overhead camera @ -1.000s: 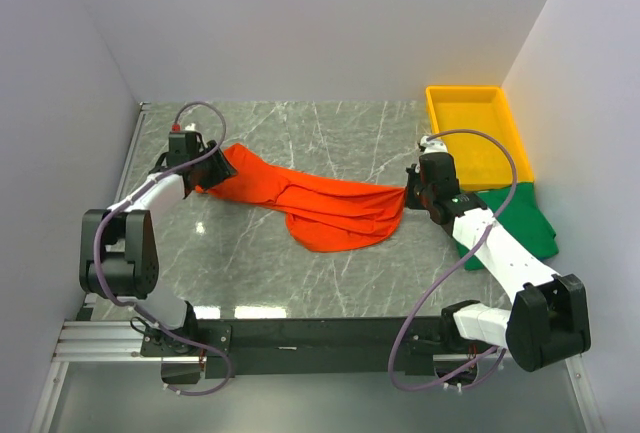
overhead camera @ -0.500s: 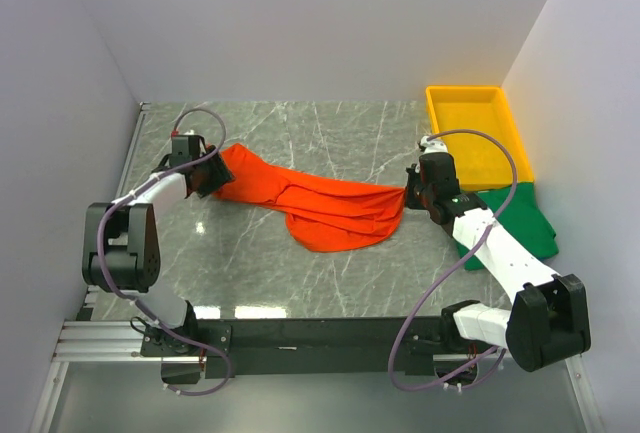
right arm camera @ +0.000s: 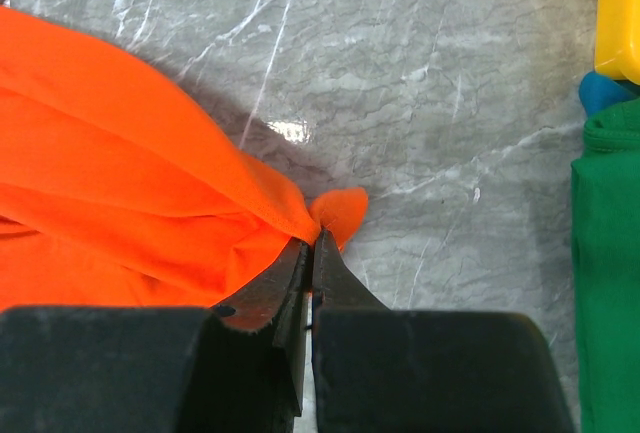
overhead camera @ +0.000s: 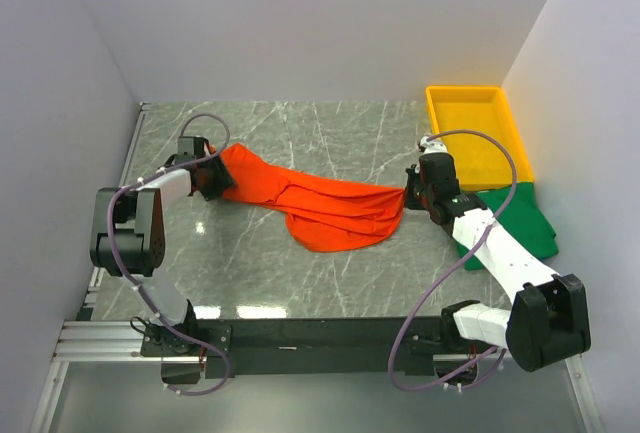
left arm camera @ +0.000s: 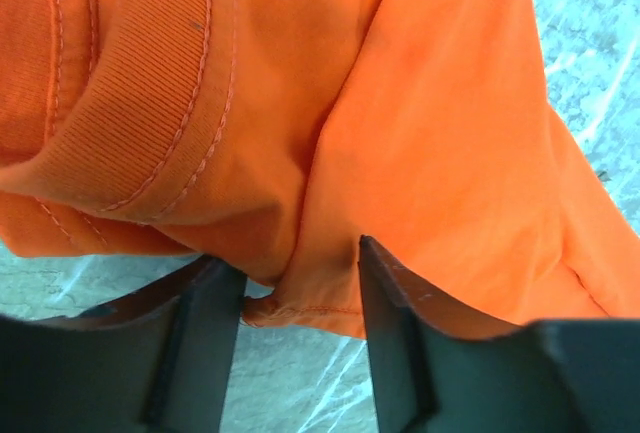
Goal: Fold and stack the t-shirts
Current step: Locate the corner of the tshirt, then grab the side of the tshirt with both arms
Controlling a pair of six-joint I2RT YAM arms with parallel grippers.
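Note:
The orange-red t-shirt [overhead camera: 320,203] lies stretched across the middle of the marble table, bunched in loose folds. My left gripper [overhead camera: 212,178] is at its left end. In the left wrist view its jaws stand apart around a stitched hem of the shirt [left arm camera: 400,103], beside the ribbed collar [left arm camera: 150,83], and the gripper [left arm camera: 300,288] is open. My right gripper [overhead camera: 410,193] is shut on the shirt's right tip, and the pinched cloth [right arm camera: 340,208] pokes out past the closed fingertips [right arm camera: 312,243]. The dark green t-shirt [overhead camera: 520,218] lies flat at the right edge, partly under the right arm.
A yellow plastic tray [overhead camera: 475,133] stands at the back right, just behind the green shirt. A small blue thing [right arm camera: 600,91] shows between tray and green cloth. White walls close in the table on the left, back and right.
The left gripper has come down, onto the shirt's left end, and the left arm's elbow has swung in. The right arm and the shirt's right tip have not moved.

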